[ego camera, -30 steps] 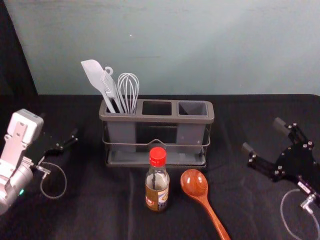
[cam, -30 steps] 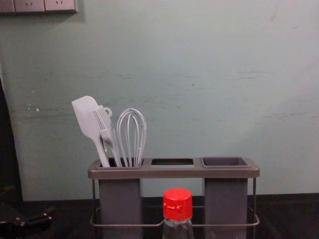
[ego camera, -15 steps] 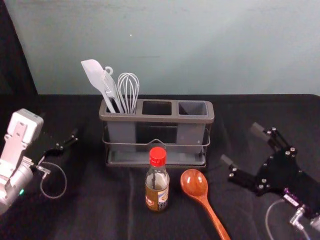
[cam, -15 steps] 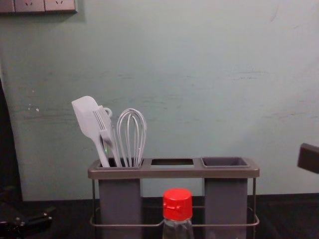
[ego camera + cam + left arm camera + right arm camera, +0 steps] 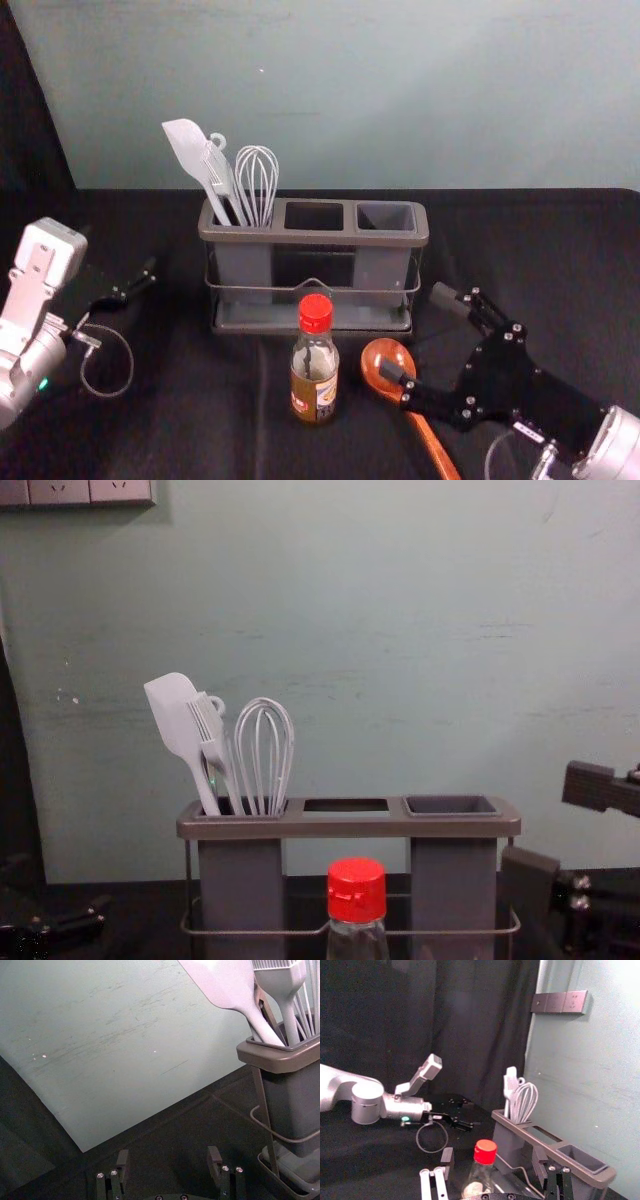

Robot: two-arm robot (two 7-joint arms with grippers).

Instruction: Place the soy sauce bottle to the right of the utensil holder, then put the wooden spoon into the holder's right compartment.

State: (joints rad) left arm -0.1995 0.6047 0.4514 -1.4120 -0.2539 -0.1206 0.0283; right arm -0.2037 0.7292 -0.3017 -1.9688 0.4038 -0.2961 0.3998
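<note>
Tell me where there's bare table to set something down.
The dark cloth is bare between the left gripper and soy sauce bottle, and right of the utensil holder, beyond the right gripper. It's crowded before the holder's right half: in the head view, one right gripper finger overlaps the wooden spoon, close to the bottle.

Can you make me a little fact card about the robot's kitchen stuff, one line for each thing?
soy sauce bottle: standing, in front of the holder
wooden spoon: lying down, right of the bottle
holder: spatula, brush and whisk at its left end
right compartment: no spoon inside
right hand: open, one finger over the spoon
left hand: open, left of the holder
job: not done yet
</note>
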